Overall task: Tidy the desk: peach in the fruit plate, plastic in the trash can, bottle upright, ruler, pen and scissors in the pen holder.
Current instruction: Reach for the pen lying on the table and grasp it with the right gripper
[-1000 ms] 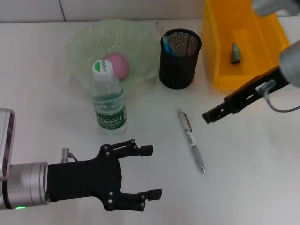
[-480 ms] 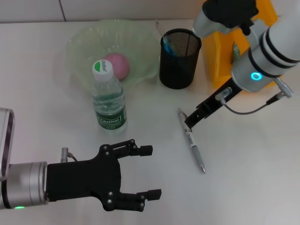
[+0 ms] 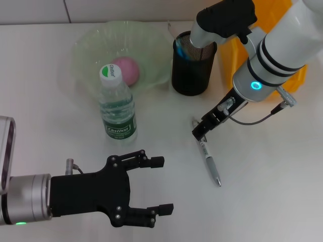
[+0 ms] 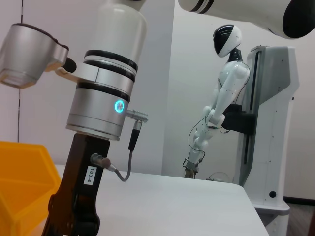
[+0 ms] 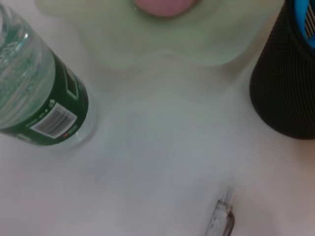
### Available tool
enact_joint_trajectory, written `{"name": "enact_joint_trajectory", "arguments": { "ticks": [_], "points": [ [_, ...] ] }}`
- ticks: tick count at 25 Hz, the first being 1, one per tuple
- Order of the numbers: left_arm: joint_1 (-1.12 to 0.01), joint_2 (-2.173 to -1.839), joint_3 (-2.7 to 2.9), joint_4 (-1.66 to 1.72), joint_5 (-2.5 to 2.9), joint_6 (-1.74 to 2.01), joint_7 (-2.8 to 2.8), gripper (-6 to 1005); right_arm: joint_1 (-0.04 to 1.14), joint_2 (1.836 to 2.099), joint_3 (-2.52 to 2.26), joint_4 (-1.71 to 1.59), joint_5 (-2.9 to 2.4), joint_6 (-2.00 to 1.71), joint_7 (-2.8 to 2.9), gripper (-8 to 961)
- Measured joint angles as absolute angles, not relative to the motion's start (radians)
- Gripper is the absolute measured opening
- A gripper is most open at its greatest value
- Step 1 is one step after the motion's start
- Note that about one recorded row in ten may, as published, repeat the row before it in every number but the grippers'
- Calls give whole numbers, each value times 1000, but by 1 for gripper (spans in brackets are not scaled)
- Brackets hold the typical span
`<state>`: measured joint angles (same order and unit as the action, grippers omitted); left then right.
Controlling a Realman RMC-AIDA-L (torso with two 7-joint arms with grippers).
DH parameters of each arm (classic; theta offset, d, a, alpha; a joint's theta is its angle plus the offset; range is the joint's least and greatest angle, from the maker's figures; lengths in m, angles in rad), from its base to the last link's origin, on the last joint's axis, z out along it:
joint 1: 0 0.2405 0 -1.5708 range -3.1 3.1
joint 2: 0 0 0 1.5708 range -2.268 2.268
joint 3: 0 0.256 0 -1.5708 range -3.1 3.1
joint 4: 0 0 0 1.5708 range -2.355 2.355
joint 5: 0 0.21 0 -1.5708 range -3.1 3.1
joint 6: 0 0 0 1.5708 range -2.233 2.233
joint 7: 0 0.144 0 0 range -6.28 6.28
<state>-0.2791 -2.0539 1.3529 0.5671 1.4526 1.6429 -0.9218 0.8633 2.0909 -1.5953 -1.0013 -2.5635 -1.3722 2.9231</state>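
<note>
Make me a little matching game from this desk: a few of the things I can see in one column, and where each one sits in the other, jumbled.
Things:
1. peach
2. pen
3. bottle
4. right pincer

Places:
A. standing upright in front of the fruit plate
B. lying flat on the white desk
C. hovering at the pen's upper end
D. inside the fruit plate

Pairs: 1-D, 2-B, 3-A, 4-C

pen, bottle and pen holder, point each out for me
pen (image 3: pixel 208 154), head view, middle of its barrel
bottle (image 3: pixel 117 108), head view, its clear body above the green label
pen holder (image 3: pixel 190 73), head view, its black mesh wall
</note>
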Motion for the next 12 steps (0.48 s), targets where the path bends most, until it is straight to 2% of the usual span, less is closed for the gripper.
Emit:
{"name": "enact_joint_trajectory", "arguments": {
  "ticks": [12],
  "points": [
    [-279,-2054,1353,567,1453,1642,-922,873,886,2092,-1648,-957,-2563,-1336,2939,838]
  ]
}}
